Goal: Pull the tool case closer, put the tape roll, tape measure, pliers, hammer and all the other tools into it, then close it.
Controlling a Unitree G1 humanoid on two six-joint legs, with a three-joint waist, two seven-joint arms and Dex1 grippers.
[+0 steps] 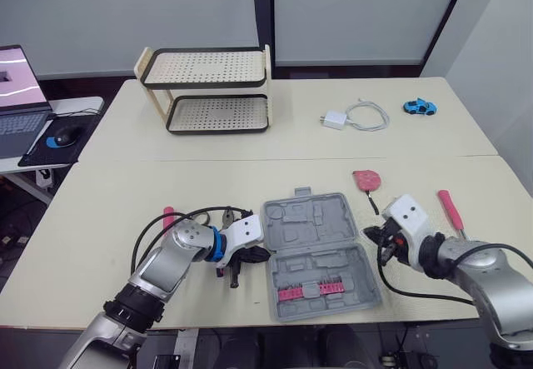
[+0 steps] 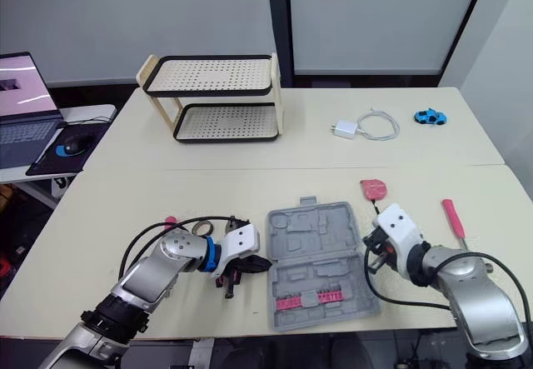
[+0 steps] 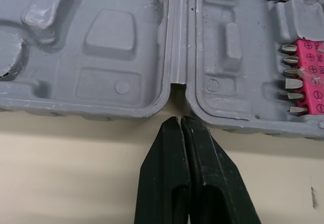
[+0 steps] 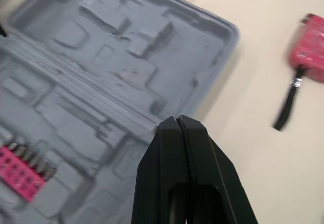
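The grey tool case [image 1: 321,252] lies open and flat near the table's front edge, with a pink strip of bits [image 1: 310,290] in its near half. My left gripper [image 1: 265,254] is shut and empty, its tips [image 3: 179,123] at the case's left edge by the hinge. At the case's right edge, my right gripper [image 1: 367,234] is also shut and empty, its tips [image 4: 177,120] over the rim. A pink tape measure [image 1: 366,180] lies behind the right gripper. A red-handled hammer [image 1: 450,211] lies further right. Pliers [image 1: 226,216] and a pink handle [image 1: 169,216] sit behind my left arm.
A two-tier perforated rack [image 1: 208,90] stands at the back left. A white charger with its cable [image 1: 354,117] and a blue toy car [image 1: 420,107] lie at the back right. A laptop [image 1: 17,94] and a mouse [image 1: 62,136] sit on a side table to the left.
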